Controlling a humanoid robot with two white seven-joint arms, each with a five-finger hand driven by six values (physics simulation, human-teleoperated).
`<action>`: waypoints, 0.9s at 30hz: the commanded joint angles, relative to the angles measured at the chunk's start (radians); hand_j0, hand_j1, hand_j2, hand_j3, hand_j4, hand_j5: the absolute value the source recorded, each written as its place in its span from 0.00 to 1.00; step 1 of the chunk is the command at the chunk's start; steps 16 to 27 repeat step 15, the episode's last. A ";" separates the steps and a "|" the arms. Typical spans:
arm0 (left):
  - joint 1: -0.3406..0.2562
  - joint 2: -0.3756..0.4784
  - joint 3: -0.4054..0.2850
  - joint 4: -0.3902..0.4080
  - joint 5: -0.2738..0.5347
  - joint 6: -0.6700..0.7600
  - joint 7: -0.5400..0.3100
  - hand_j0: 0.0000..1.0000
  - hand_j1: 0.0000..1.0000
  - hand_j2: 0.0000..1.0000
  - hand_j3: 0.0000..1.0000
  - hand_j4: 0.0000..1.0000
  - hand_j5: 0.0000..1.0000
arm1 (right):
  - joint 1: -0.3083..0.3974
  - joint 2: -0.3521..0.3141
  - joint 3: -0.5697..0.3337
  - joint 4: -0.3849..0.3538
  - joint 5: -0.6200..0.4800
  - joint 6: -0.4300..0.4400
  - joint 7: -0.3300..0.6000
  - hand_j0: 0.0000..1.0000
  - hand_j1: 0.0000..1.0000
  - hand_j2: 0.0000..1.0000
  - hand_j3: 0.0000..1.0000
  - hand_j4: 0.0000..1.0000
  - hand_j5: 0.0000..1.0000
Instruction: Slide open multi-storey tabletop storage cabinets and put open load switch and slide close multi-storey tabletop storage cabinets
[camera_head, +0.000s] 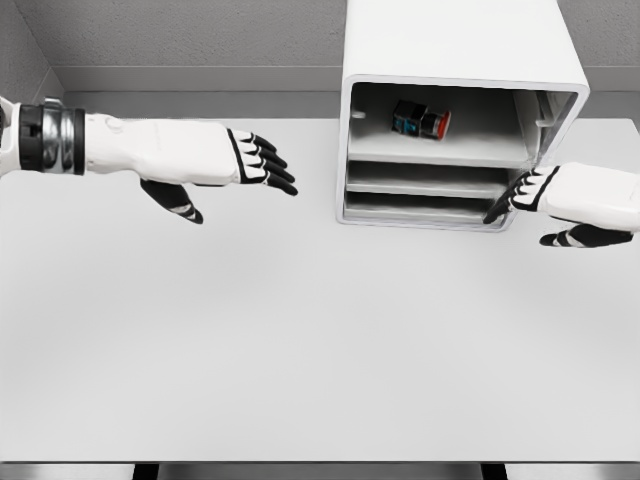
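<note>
Although the storage cabinet (455, 120) is cut off at the top edge, its open front is seen, with three shelves inside. On the top shelf the load switch (420, 120) is laid, its long axis running left to right with a slight tilt and a red end turned right; finer detail cannot be made out. The right hand (560, 200) is held at the cabinet's lower right corner, fingers (505, 207) extended, holding nothing. The left hand (235, 165) is held above the white counter (300, 340), fingers loosely spread and empty.
</note>
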 joint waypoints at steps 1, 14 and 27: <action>0.001 -0.004 -0.001 -0.002 0.005 0.003 0.000 1.00 1.00 1.00 1.00 1.00 1.00 | -0.002 -0.013 -0.013 -0.006 0.002 0.003 -0.001 0.77 0.77 0.77 0.77 0.77 0.77; 0.003 0.002 -0.001 0.001 0.002 0.003 0.000 1.00 1.00 1.00 1.00 1.00 1.00 | 0.002 0.001 0.029 0.021 0.025 0.003 -0.001 1.00 1.00 1.00 1.00 1.00 1.00; 0.003 0.004 -0.001 0.001 0.002 0.003 0.000 1.00 1.00 1.00 1.00 1.00 1.00 | 0.002 0.001 0.029 0.021 0.025 0.003 -0.001 1.00 1.00 1.00 1.00 1.00 1.00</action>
